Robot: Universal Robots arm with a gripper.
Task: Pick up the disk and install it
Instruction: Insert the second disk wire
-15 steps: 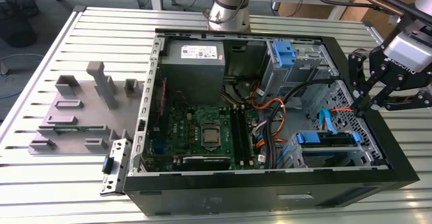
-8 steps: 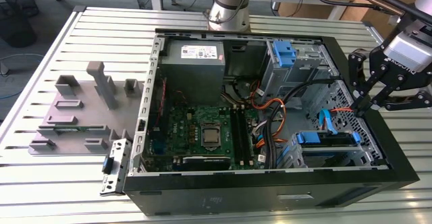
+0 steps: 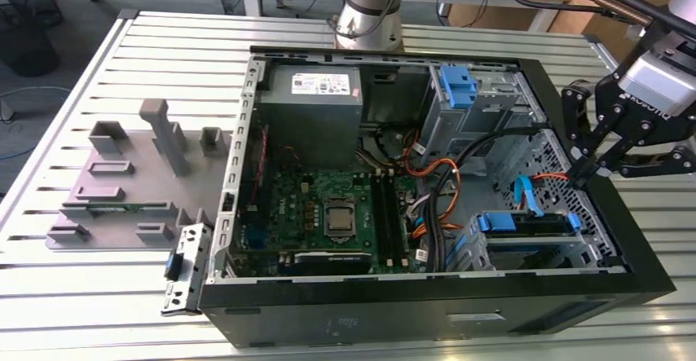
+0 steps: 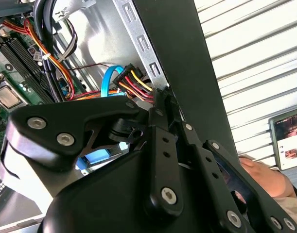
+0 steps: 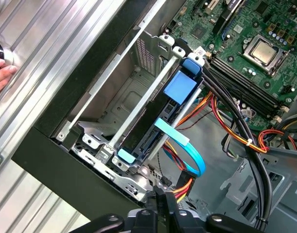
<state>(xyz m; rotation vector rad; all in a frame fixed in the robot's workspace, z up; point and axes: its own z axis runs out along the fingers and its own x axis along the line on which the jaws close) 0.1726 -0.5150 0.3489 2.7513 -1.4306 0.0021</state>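
Observation:
The disk (image 3: 526, 223), silver with a blue carrier frame, sits slotted in the lower drive cage at the exterior view's right front corner of the open computer case (image 3: 435, 296). In the first wrist view the disk (image 5: 180, 88) lies edge-on between the cage rails, its blue handle facing up. My gripper (image 3: 576, 180) hangs over the case's right wall, above and just beyond the cage, fingers nearly shut. In both wrist views the gripper (image 4: 160, 94) (image 5: 160, 198) has its tips beside a power plug (image 4: 132, 80) with red, yellow and black wires. The right wall's top edge is pinched.
A blue flat cable (image 5: 184, 150) loops by the cage. Cable bundles (image 3: 441, 190) cross to the motherboard (image 3: 326, 206). A grey power-supply box (image 3: 310, 92) and an upper cage with a blue latch (image 3: 459, 84) stand at the back. Grey fixtures (image 3: 130, 173) lie outside the case. A person's hand (image 4: 257, 170) rests nearby.

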